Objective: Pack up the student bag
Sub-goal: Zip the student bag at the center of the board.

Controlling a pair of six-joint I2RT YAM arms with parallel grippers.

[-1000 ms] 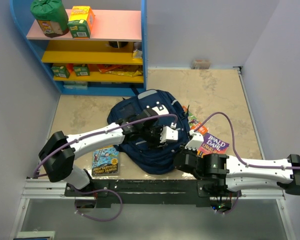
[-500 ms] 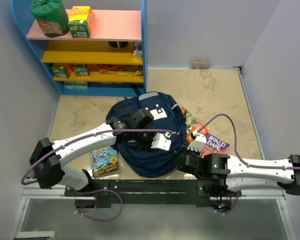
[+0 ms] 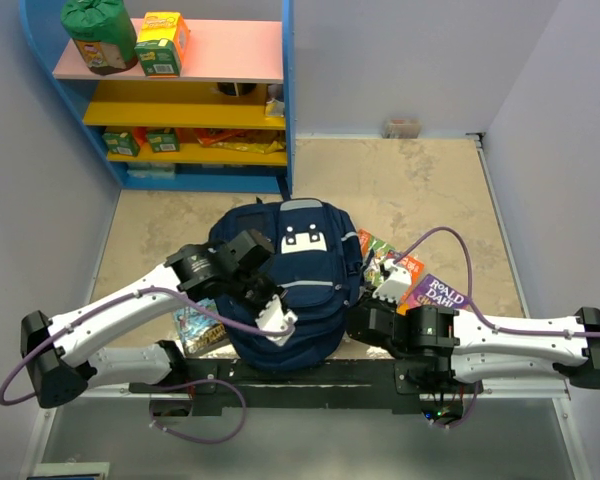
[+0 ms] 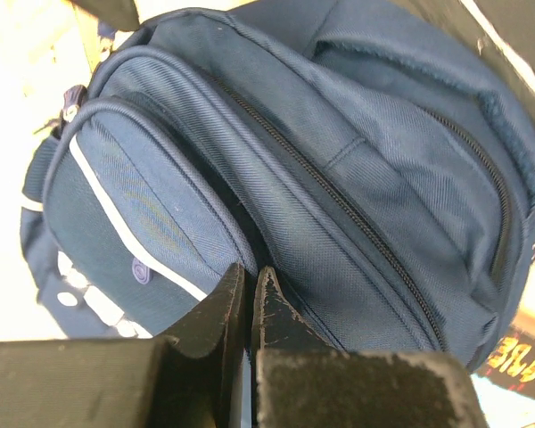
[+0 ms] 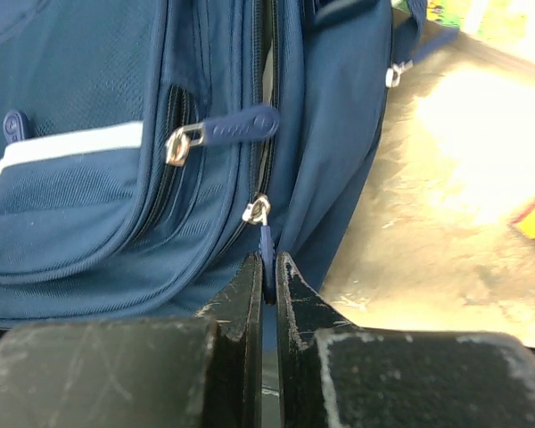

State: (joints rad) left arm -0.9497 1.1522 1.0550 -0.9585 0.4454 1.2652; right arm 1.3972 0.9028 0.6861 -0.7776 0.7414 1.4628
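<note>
The student bag (image 3: 298,270) lies front-up on the table (image 3: 420,190) between the two arms, close to the near edge. The right gripper (image 5: 267,266) is clenched on a thin blue zipper pull (image 5: 267,242) hanging from a metal slider on the bag's side. The left gripper (image 4: 250,278) is closed tight at the fold between front pocket and main body; whether any cloth is caught between its fingers cannot be told. Hazard one: the pull is narrow and smooth, held only at its end, so a pull off the line of the zipper track could slip it free. Hazard two: the bag is soft and unanchored. If the left gripper holds no fabric, drawing the zipper would likely drag the whole bag instead of opening it. Hazard three: a jammed slider where the cloth bunches. The shell is navy woven fabric with a fine ribbed weave, rounded and padded, with coil zippers, a light stripe (image 5: 71,147) and a longer rubbery tab (image 5: 236,127). A Roald Dahl book (image 3: 442,293) lies just beside the bag, unpacked.
</note>
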